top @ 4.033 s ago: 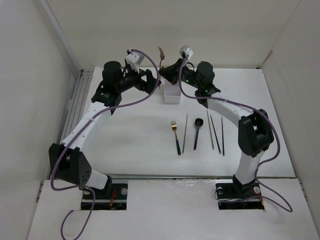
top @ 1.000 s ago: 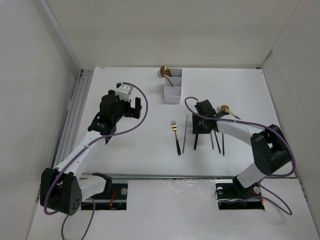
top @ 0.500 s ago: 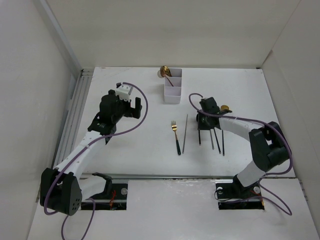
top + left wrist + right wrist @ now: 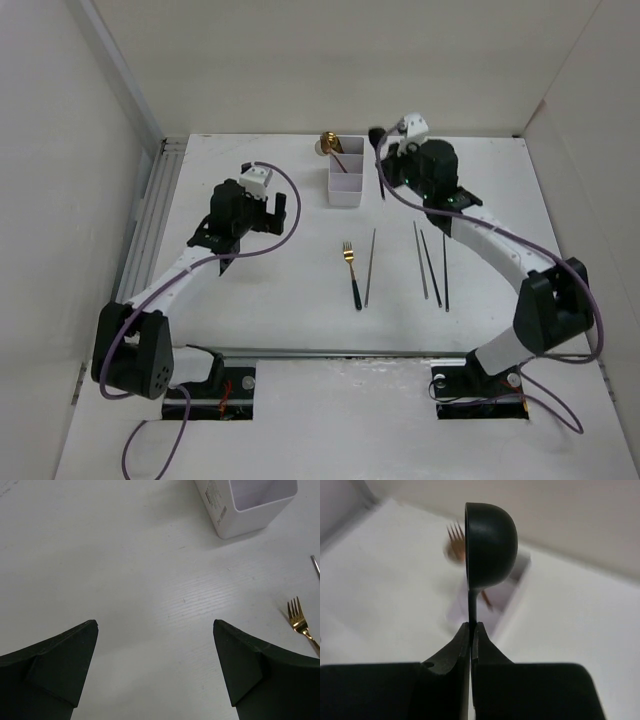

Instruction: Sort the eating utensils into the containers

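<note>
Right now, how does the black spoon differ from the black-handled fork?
The black spoon is clamped in the shut right gripper, raised near the organiser; the black-handled fork lies flat on the table, untouched. The spoon is black throughout; the fork has a gold head. Neither is in the organiser yet.

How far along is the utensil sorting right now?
Done: a gold spoon stands in the white organiser's far end. In hand: the right gripper is shut on the black spoon, raised beside the organiser. Left: the black-handled fork and four thin chopsticks lie on the table; the left gripper is open, empty.
</note>
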Robot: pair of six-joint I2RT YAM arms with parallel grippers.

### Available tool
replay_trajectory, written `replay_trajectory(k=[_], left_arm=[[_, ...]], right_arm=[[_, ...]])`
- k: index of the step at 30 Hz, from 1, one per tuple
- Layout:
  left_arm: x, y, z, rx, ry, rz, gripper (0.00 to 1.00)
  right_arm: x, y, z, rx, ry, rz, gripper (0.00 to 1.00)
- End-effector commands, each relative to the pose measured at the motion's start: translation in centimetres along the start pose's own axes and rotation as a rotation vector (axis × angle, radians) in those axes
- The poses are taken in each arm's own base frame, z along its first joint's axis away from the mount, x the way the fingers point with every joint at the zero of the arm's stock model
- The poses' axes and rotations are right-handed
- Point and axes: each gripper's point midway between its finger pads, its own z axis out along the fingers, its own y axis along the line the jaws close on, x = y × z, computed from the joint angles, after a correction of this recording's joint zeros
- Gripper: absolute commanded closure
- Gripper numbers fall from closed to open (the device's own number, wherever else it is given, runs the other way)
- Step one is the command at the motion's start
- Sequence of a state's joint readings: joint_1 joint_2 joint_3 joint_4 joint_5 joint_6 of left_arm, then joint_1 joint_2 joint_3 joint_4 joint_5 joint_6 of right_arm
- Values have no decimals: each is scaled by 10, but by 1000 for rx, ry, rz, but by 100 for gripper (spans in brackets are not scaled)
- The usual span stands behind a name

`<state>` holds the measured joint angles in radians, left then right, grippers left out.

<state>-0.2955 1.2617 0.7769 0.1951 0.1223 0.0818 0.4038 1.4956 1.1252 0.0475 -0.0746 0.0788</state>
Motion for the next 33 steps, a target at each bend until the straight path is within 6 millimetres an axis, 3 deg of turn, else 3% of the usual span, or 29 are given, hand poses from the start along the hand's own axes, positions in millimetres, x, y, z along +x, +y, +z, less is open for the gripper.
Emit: replay_trajectory(k=[1,2,3,5,8,9,10,12,13,14,16,22,26,29,30,32,33], left_arm=[[-51,11,6,-33,-134,-5,0],[-47,11,12,-32,-118,-17,0],[-55,12,15,-33,-133,-16,0],[-57,12,20,-32,-129,-16,0],[-61,20,30,-53,-124,-20,0],[-56,22,35,-67,-103,-23,0],[-62,27,36,-75,-112,-25,0],[-60,29,41,-86,-103,-27,0],[-59,29,44,-86,-93,-27,0],[-65,31,43,-95,-104,-27,0],[-55,32,50,-95,-78,-29,0],[-66,37,55,-104,-104,-30,0],[-62,37,58,-104,-93,-31,0],[-67,38,57,-104,-102,-21,0],[-67,38,57,-104,-102,-21,0],[-62,38,58,-104,-93,-22,0],[-66,37,55,-104,-103,-21,0]], right_arm=[[-124,23,24,-173,-437,-243,100],[-158,29,28,-213,-518,-271,100],[-142,27,62,-254,-494,-278,100],[-181,41,67,-375,-647,-342,100],[-186,40,88,-457,-819,-371,100],[-185,42,91,-474,-859,-386,100],[-171,35,107,-477,-862,-385,100],[-181,36,112,-492,-890,-392,100],[-168,36,125,-514,-851,-376,100],[-166,37,129,-524,-840,-377,100],[-162,38,130,-534,-841,-383,100],[-126,15,154,-485,-778,-339,100],[-109,4,165,-467,-722,-310,100],[-100,6,169,-487,-677,-300,78],[-85,6,172,-497,-645,-290,63],[-92,8,162,-497,-659,-297,54],[-86,10,160,-510,-649,-298,49]])
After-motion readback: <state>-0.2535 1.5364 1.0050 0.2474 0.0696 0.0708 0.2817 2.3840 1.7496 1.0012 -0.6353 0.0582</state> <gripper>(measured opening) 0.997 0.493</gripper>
